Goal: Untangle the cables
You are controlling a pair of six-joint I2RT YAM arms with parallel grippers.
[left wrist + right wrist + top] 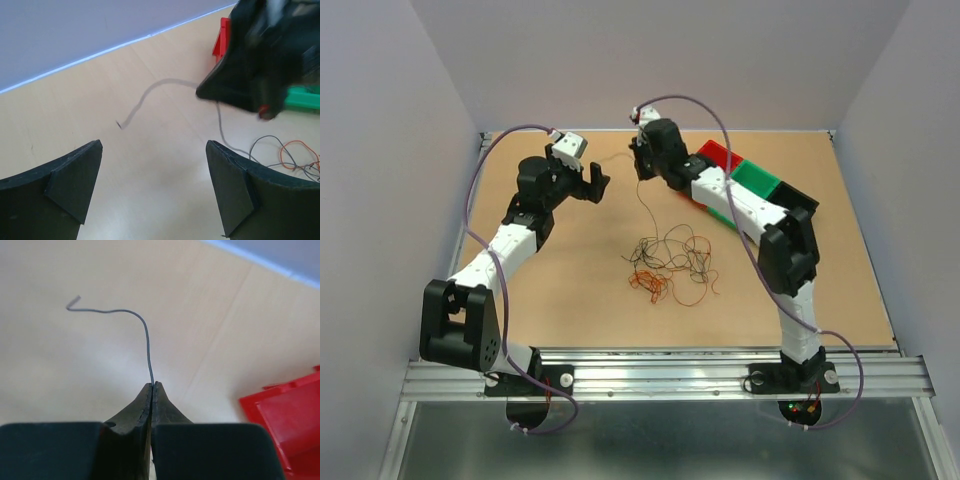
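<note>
Our right pincer (152, 386) is pinched tight on one grey cable (145, 326), whose free end curls away beyond its tips. Our left pincer (153, 146) gapes wide near it, gripping nothing. The other cables (670, 262) lie tangled on the table (570, 290), nearer to us than both pincers, apart from them.

Lab robot cell: plain grey walls (380, 120) box in a wood tabletop (570, 295); aluminium mounting rail (660, 372) along frame bottom.

Bright, even, diffuse light, faint soft shadows, motion blur in the left wrist view
</note>
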